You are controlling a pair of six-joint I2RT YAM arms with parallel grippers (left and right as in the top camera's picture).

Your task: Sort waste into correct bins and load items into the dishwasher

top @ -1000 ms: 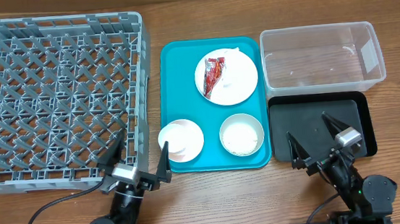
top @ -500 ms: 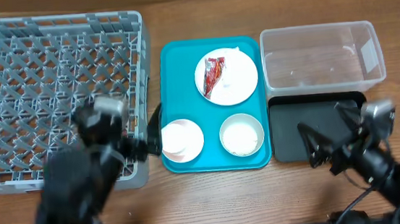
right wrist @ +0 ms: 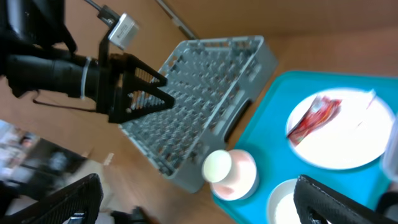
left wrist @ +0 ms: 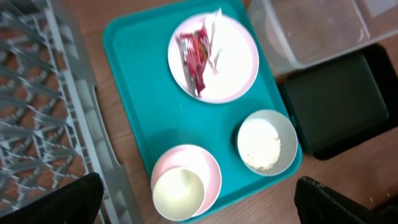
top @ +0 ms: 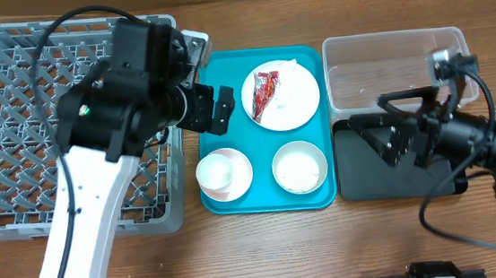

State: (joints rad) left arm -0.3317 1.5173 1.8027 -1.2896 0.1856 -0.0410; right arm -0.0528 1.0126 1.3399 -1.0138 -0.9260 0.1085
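Observation:
On the teal tray, the plate (top: 303, 98) carries the red-and-white wrapper (top: 266, 90) with tissue. The pinkish bowl (top: 235, 169) holds the white cup (top: 215, 172); the grey-green bowl (left wrist: 287, 124) holds rice (left wrist: 261, 144). The grey dishwasher rack (top: 13, 132) stands on the left. The clear tub (top: 395, 72) and black tray (top: 360, 179) are on the right. My left gripper (top: 214, 108) hangs open and empty over the teal tray's left edge. My right gripper (top: 367, 113) hovers open and empty where tub and black tray meet, pointing left.
The teal tray (top: 224, 69) lies between the rack and the two bins. The left arm crosses above the rack's right side. Bare wooden table runs along the front edge.
Both arms have lifted off the table's front edge. The left swung up over the rack to the teal tray; the right rose over the black tray. Both stayed open.

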